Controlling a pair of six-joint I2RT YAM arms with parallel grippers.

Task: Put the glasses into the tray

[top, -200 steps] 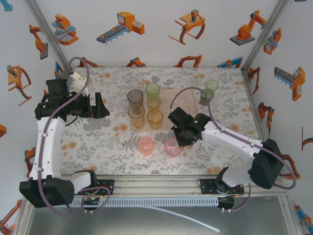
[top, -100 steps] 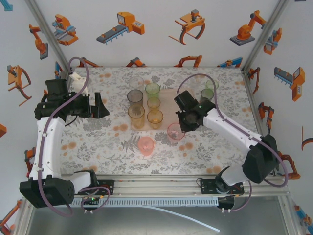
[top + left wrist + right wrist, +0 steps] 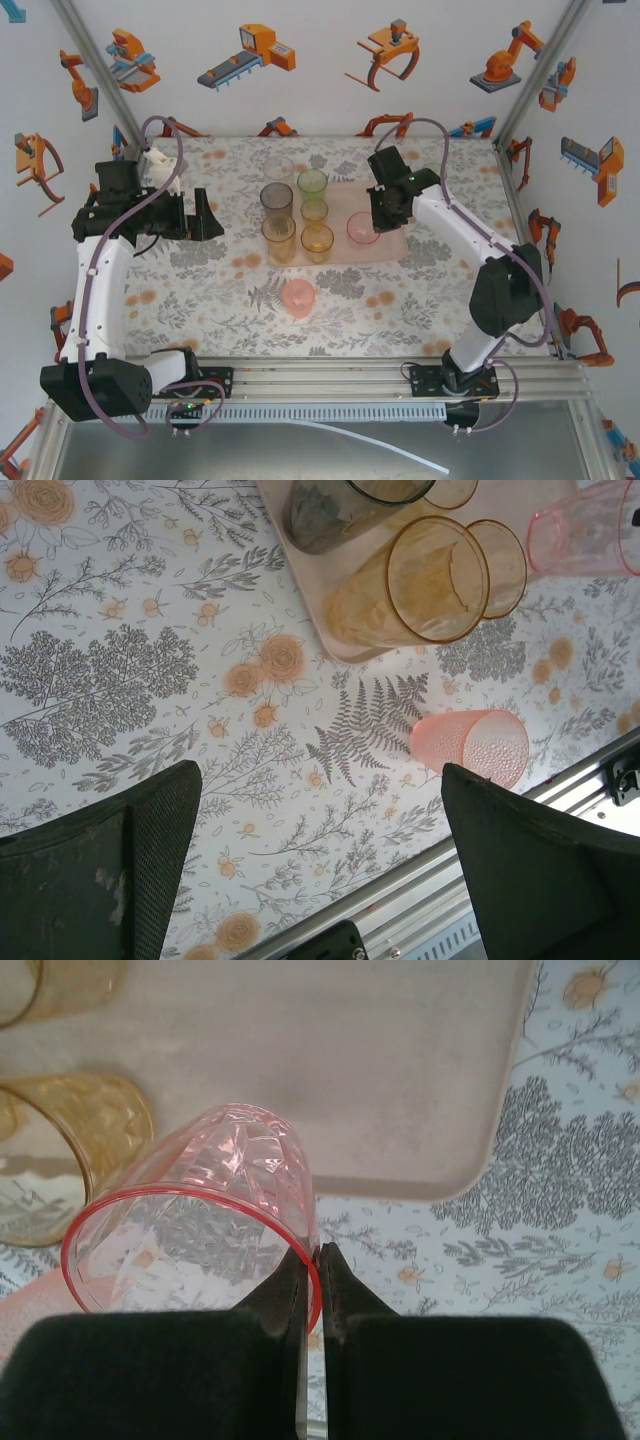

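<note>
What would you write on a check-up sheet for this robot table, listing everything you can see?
Surface: table under a flowery cloth.
Job's things: tray holds grey, green and orange glasses; loose pink glass stands on the cloth.
Clutter: nothing seen.
Grippers: left gripper open, empty; right gripper shut on the rim of the held pink glass, over the tray.
Cables: purple hoses loop along both arms; white cable lies in front.
Surroundings: white walls with robot pictures.

I see the floral-clothed table (image 3: 180, 290) carrying the pale pink tray (image 3: 350, 253) and, nearer the arm bases, one pink tumbler (image 3: 298, 297) standing apart.
</note>
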